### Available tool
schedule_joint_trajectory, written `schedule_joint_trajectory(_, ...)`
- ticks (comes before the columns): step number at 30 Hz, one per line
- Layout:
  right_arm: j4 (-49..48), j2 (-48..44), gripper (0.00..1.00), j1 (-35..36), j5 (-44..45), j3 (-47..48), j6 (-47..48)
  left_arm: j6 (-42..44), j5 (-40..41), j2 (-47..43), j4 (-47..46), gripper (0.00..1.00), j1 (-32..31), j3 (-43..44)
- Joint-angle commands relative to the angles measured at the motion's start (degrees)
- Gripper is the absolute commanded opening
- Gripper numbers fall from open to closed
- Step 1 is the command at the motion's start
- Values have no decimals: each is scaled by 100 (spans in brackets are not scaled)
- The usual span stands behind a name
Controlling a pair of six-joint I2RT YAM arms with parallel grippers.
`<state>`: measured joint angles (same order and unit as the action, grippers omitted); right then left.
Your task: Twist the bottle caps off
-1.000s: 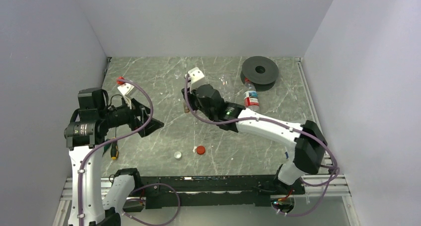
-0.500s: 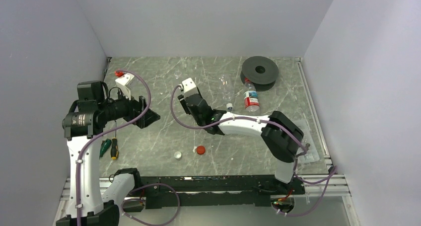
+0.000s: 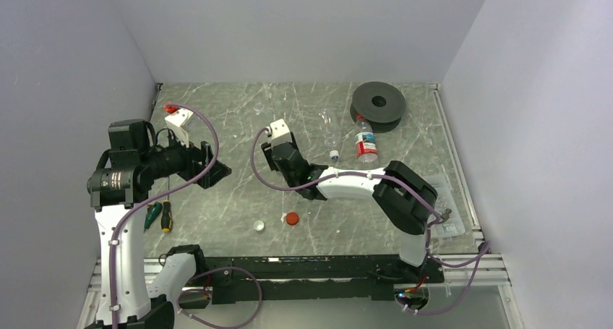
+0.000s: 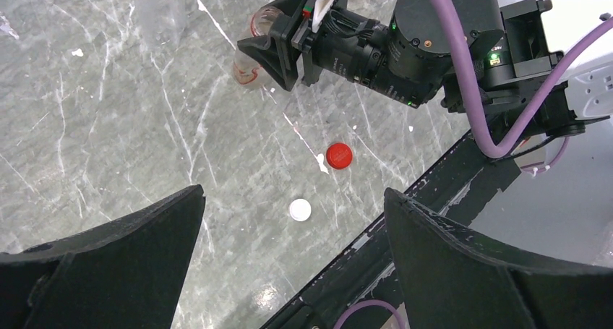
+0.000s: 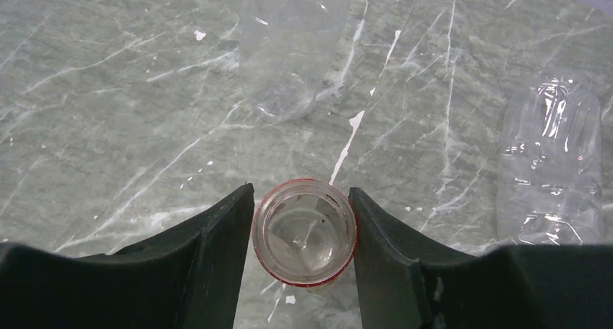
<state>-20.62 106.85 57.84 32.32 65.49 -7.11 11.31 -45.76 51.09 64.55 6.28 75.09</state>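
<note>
Your right gripper (image 5: 301, 191) has its jaws partly closed, pressed against both sides of a red-rimmed clear bottle (image 5: 303, 235), which the wrist view shows end-on, near the middle of the table (image 3: 217, 112). In that view one plain clear bottle (image 5: 289, 47) sits at its 12 o'clock and another (image 5: 549, 163) at 3 o'clock. Overhead, a red cap (image 3: 291, 218) lies at about the gripper's 5 o'clock, with a white cap (image 3: 259, 226) near it. Your left gripper (image 4: 293, 195) is spread wide, holding nothing.
</note>
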Motion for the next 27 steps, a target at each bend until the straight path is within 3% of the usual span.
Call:
schedule_joint_trajectory(1, -246, -45, 56, -1, 44, -12, -214, -35, -39, -59, -29, 99, 2, 191)
schedule_joint_trajectory(12, 150, -490, 85, -1, -5, 144, -208, -58, -106, -116, 4, 99, 2, 218)
schedule_joint_trajectory(16, 491, -942, 99, -29, -81, 306, -254, -50, -157, -110, 52, 99, 4, 258)
schedule_joint_trajectory(23, 1861, -1749, 100, -591, -275, 829, -949, 34, -145, 19, 203, 99, 4, 427)
schedule_joint_trajectory(27, 3124, -1577, 100, -1226, -326, 1338, -1466, 40, -238, -24, 123, 99, 4, 374)
